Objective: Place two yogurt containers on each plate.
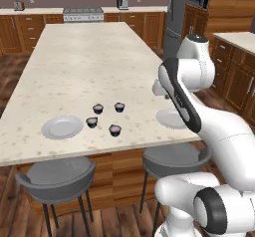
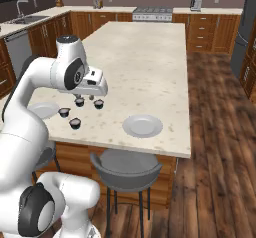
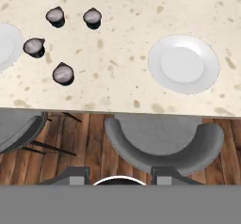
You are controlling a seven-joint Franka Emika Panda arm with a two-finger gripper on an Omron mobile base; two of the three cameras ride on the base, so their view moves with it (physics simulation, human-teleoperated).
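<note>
Four yogurt cups sat loosely clustered on the speckled cream island counter, between two empty plates: one near the left edge, another to the right. Grey stools were tucked under the front edge, with wood cabinets and a stove behind. Gripper hovered near the counter's front edge; couldn't tell if the fingers were spread.

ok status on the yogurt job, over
Gripper high over the counter edge, holding nothing, jaw state unclear. Four yogurt cups on the counter between the plates. Both plates bare. Path clear.
</note>
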